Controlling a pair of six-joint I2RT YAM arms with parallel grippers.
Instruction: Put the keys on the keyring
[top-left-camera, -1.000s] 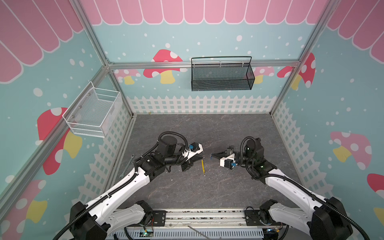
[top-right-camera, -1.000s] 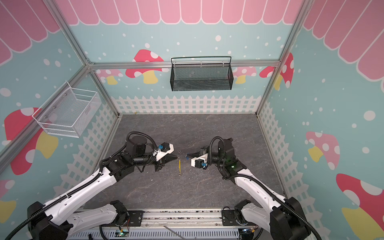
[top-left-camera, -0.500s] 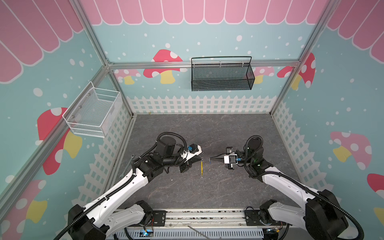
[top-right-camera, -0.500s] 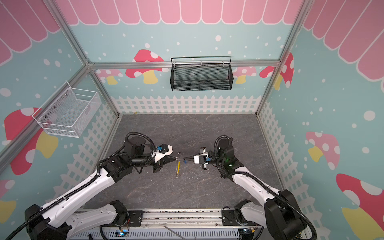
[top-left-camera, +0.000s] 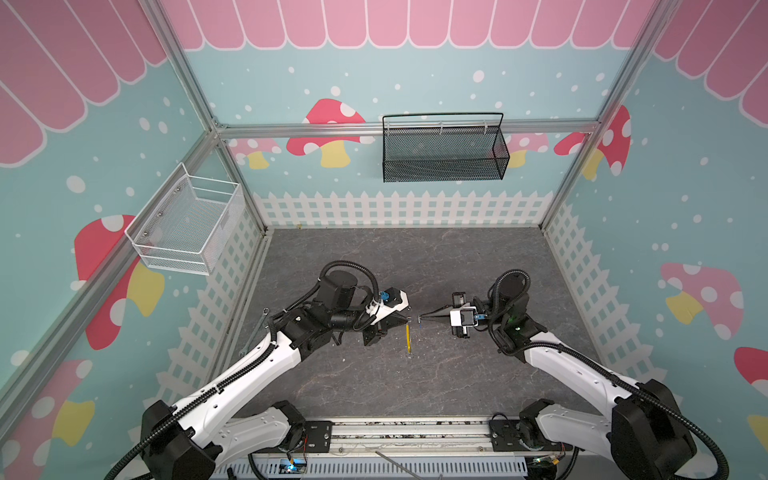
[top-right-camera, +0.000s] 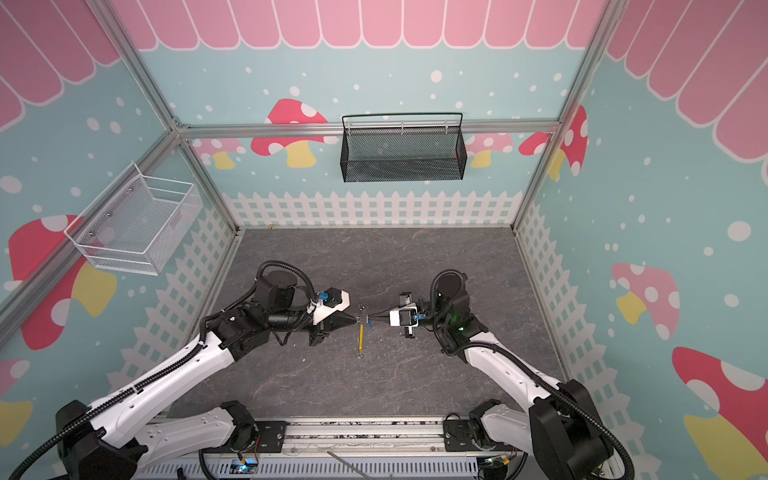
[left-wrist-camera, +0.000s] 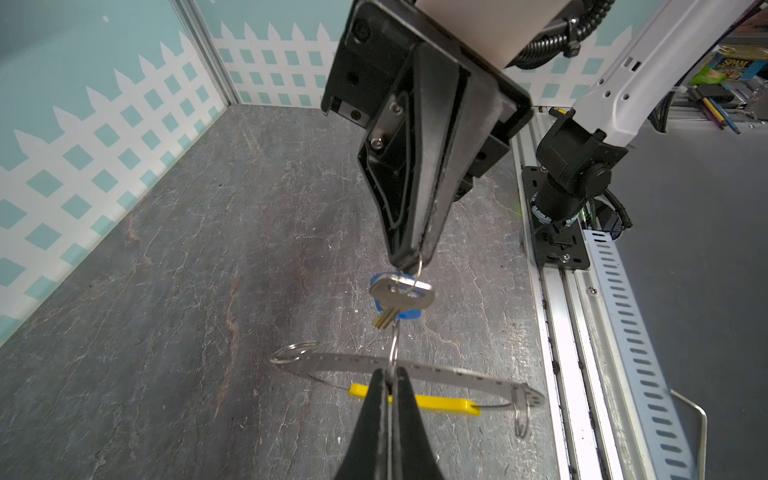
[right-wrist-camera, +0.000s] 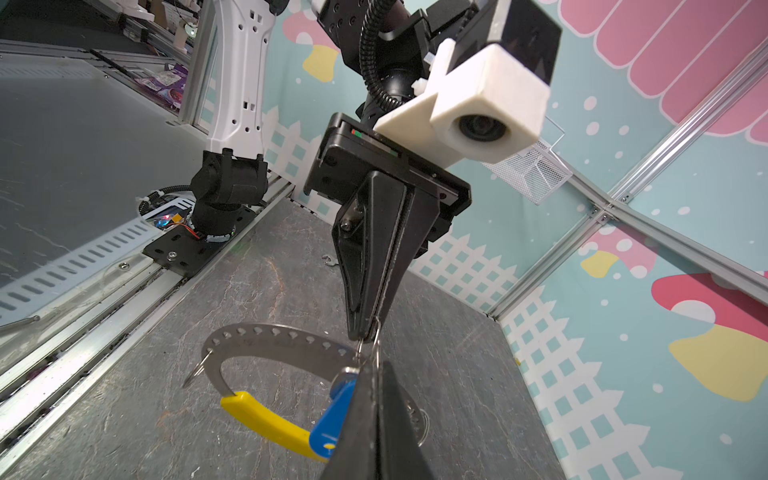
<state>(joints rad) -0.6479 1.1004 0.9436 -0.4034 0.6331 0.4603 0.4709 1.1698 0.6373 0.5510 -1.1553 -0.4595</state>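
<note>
"While the two arms face each other tip to tip, what is each one pinching?"

"The left gripper (left-wrist-camera: 388, 376) has its jaws pressed together on the keyring (right-wrist-camera: 270, 336), gripping the thin silver ring (left-wrist-camera: 394, 347) that shows edge-on just ahead of its fingertips. The right gripper (left-wrist-camera: 409, 259) is clamped too, on the blue-headed key (left-wrist-camera: 401, 293), which hangs right at its tips."

"And where does that key sit against the ring?"

"Between the two sets of tips, at the ring's far end. A thin wire crosses the key's head; whether it is threaded through, I can't tell."

"The rest of the keyring?"

"Its curved dotted strap (left-wrist-camera: 457, 376) and yellow segment (left-wrist-camera: 444, 404) hang below the left gripper's tips, apart from the right gripper. In a top view the yellow segment (top-left-camera: 408, 337) shows just beside the gap between the tips, over the grey floor (top-left-camera: 374, 374)."
</note>
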